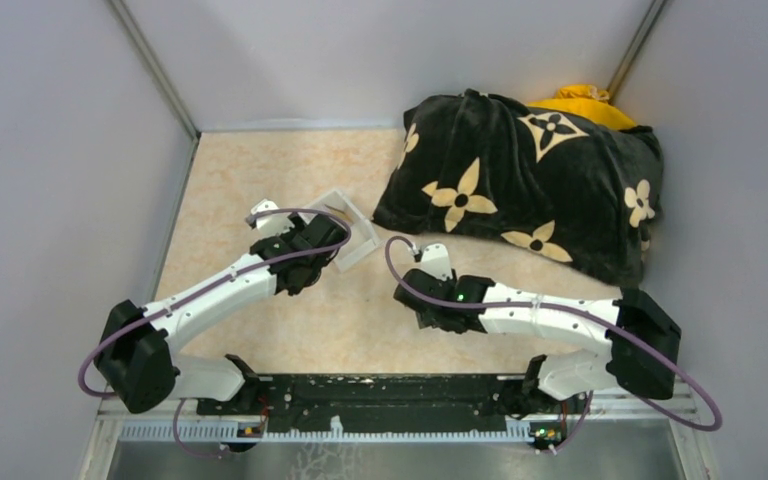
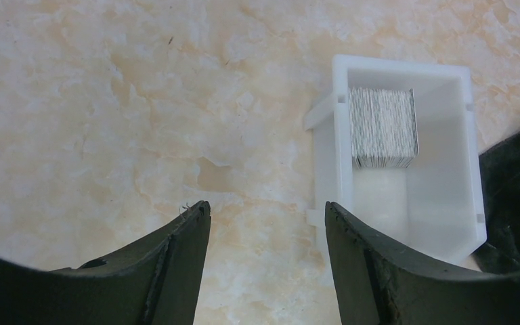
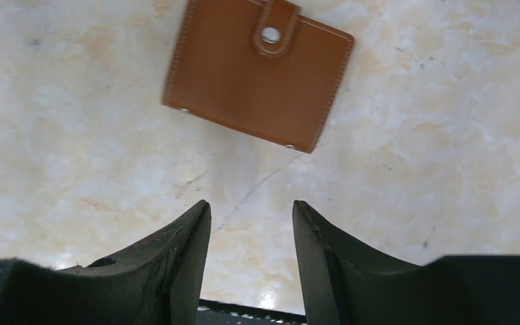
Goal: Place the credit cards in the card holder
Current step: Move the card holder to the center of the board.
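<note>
The left gripper (image 2: 265,210) hangs over the marbled table (image 2: 108,101) with its two dark fingers (image 2: 176,257) spread wide and nothing between them. Just beyond its right finger, in the left wrist view, sits a white plastic tray (image 2: 328,156), a small open rectangular box. The credit cards (image 2: 382,128) stand on edge inside it as a tight grey stack, packed against the far end of the tray, while the near part of the tray floor is bare. A dark blanket (image 1: 530,190) with pale flower patterns lies heaped at the far right of the table, its near-left corner just beside the tray; a yellow cloth (image 1: 580,100) pokes out behind it.

The right gripper (image 3: 250,206) is held right of the left one, nearer the middle of the table, jaws moderately parted and empty. Just beyond its fingertips in the right wrist view, the card holder (image 3: 257,74) lies flat on the table, closed. It is brown leather, turned slightly askew, its strap fastened by a small metal snap (image 3: 270,34) at the far edge. The gripper does not touch it. From the top view the card holder is hidden beneath the right arm.
</note>
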